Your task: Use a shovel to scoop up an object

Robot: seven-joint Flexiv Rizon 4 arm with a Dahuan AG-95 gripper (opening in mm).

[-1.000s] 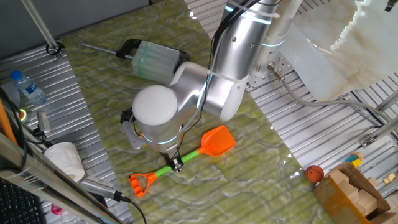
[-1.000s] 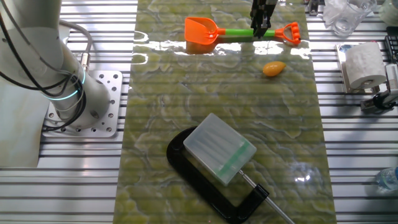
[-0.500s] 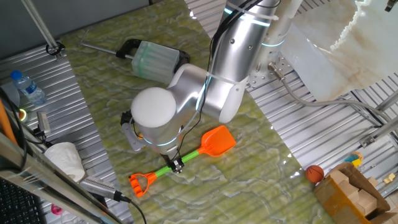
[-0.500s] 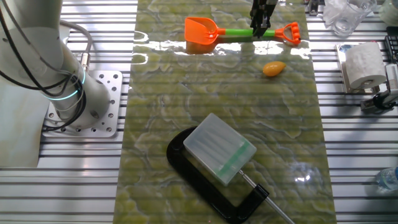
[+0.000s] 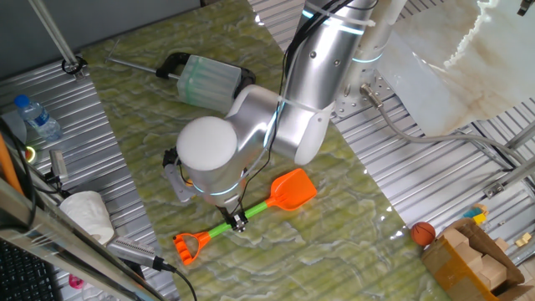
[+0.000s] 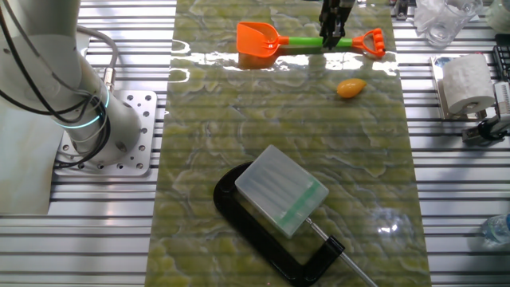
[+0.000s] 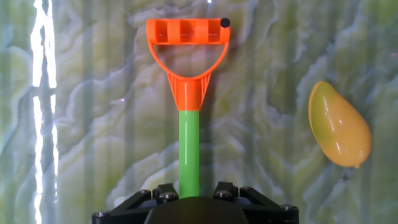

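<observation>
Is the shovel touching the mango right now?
Apart. The other fixed view shows bare mat between the shovel and the mango, and the hand view shows the same gap beside the green shaft.

Two fixed views high, opposite sides, sharing green mat (image 6: 287, 119) (both far); hand view close, straight down.

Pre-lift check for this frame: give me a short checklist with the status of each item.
1. Gripper is over the green shaft of the shovel: ok.
2. Fingers closed firmly on the shaft: no.
3. Shovel lies flat on the table: ok.
4. Object lies apart from the shovel, not under the arm: ok.
5. Blade empty: ok.
6. C-clamp is away from the path between blade and object: ok.
</observation>
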